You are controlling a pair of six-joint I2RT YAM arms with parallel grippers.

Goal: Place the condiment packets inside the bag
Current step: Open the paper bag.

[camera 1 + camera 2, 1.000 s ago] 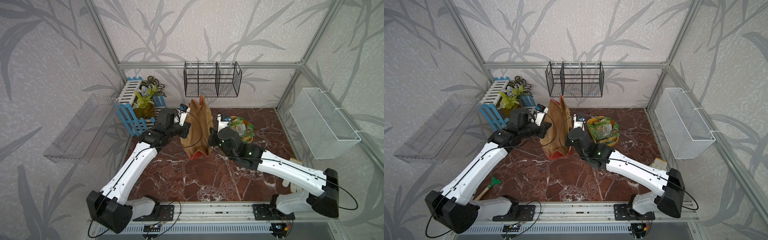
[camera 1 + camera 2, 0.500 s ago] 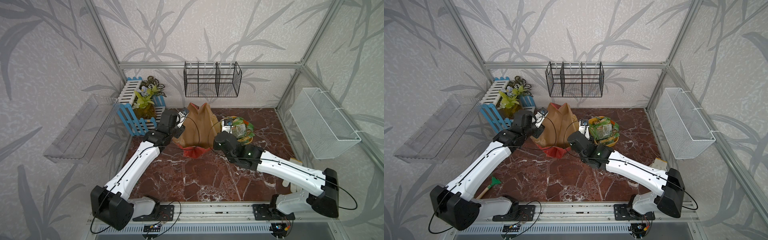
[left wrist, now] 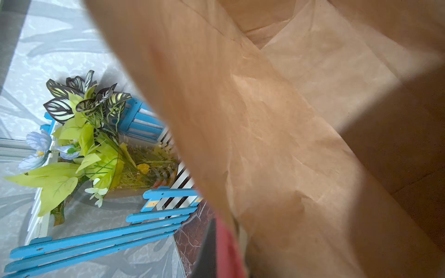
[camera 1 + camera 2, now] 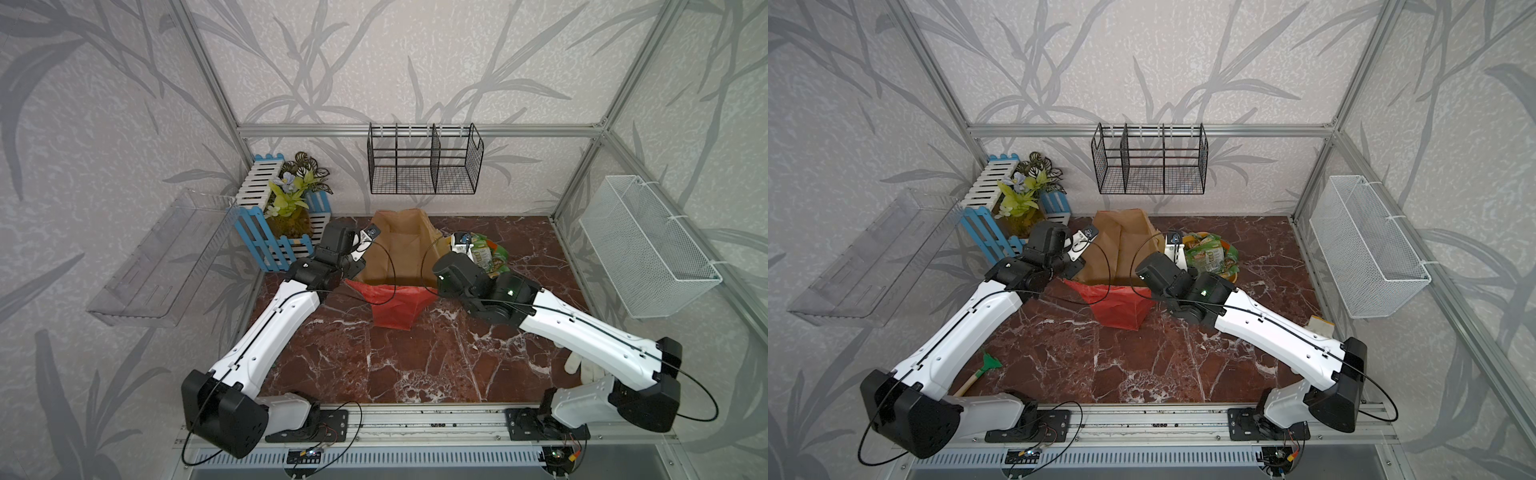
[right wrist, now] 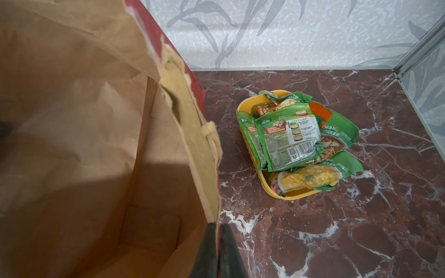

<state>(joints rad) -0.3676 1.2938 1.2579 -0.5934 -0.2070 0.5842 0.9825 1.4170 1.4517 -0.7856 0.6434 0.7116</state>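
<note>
The bag [image 4: 401, 249] stands on the marble floor, its mouth pulled wide so the brown inside shows above the red outside [image 4: 1121, 309]. My left gripper [image 3: 224, 225] is shut on the bag's rim on the planter side. My right gripper [image 5: 218, 226] is shut on the opposite rim, one dark finger inside the bag [image 5: 84, 144] and one outside. Both top views hide the fingertips behind the wrists. Several green condiment packets [image 5: 291, 137] lie heaped in a yellow tray [image 5: 286, 196] just beyond the bag, also visible as condiment packets [image 4: 486, 251] behind my right wrist.
A blue and white fence planter [image 4: 286, 224] with a plant stands close behind the left wrist. On the walls hang a black wire rack [image 4: 424, 166], a white mesh basket [image 4: 648, 249] and a clear shelf [image 4: 166, 257]. A green-headed tool [image 4: 988, 365] lies under the left arm.
The bag was held up tall and narrow; it has come down onto the floor and spread wide. Both grippers dropped and moved apart, still shut on the rim.
</note>
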